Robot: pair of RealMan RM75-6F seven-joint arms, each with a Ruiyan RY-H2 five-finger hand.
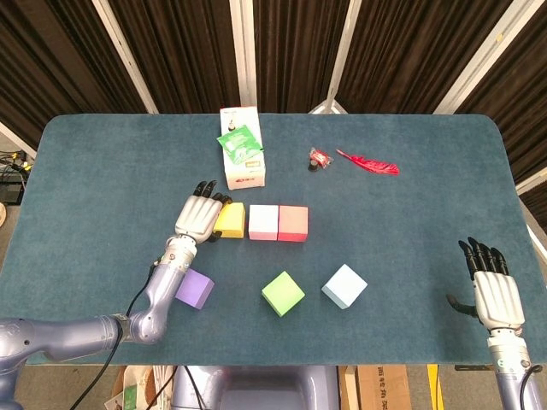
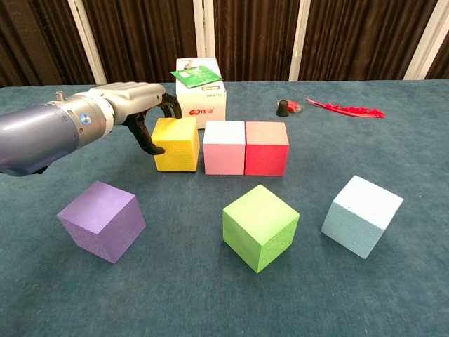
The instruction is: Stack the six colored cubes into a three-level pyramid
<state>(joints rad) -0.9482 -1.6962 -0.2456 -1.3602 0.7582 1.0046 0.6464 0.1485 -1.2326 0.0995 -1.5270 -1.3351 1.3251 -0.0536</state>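
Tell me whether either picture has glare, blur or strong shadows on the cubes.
Head view: even, flat light, no glare, everything sharp. Chest view: also sharp; soft shadows only, the darkest under the left hand beside the yellow cube; the near purple cube looks enlarged by perspective.

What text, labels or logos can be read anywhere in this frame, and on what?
White box, front face: red logo and characters, too blurred to read.
Green card on top of the box: print too small to read.
Left arm: small round blue badge, unreadable.
Nothing on the cubes.
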